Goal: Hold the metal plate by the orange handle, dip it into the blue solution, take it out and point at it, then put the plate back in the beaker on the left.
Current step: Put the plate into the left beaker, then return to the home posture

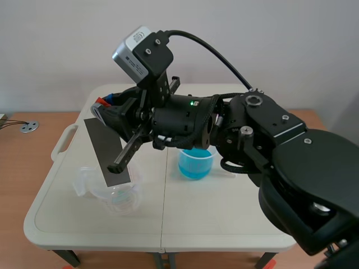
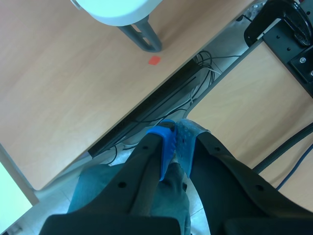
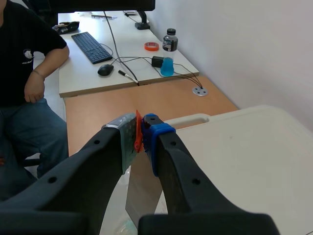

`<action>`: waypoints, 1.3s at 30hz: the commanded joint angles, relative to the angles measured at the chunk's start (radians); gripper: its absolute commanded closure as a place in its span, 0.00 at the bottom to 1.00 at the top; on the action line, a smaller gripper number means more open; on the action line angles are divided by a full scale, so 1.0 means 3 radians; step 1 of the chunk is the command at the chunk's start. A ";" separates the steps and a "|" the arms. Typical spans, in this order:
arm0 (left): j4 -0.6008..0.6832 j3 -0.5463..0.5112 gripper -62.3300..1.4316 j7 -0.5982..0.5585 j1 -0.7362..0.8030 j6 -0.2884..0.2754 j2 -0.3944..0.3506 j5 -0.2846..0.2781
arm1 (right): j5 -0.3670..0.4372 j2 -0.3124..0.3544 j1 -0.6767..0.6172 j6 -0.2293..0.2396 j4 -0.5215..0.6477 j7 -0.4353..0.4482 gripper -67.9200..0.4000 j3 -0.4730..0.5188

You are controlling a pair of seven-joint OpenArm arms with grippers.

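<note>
Over the beaker (image 1: 115, 197) near the surface's (image 1: 224, 224) left edge, the metal plate (image 1: 106, 151) is clamped by its orange handle (image 1: 101, 103) in the right claw (image 3: 143, 131). The left claw (image 2: 174, 139) is closed, empty.

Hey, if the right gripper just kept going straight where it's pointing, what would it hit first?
Probably the brown desk beyond the white table's edge. The right gripper, shut on the orange handle of the metal plate, has nothing nearer ahead of it, though depth is unclear.
</note>
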 commanded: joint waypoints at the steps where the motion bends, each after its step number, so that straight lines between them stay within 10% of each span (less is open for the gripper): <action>1: 0.0008 0.0000 0.95 -0.0032 0.0001 -0.0005 0.0010 -0.0020 | 0.0036 -0.0037 0.0085 0.0003 -0.0028 0.0090 0.98 -0.0015; 35: 0.0008 0.0000 0.95 -0.0032 0.0001 -0.0005 0.0010 -0.0020 | -0.0342 -0.0036 0.0075 -0.0179 -0.0711 0.0553 0.97 -0.0168; 39: 0.0008 0.0000 0.95 -0.0031 0.0001 -0.0005 0.0010 -0.0020 | -0.0376 -0.0036 0.0076 -0.0178 -0.0711 0.0553 0.83 -0.0168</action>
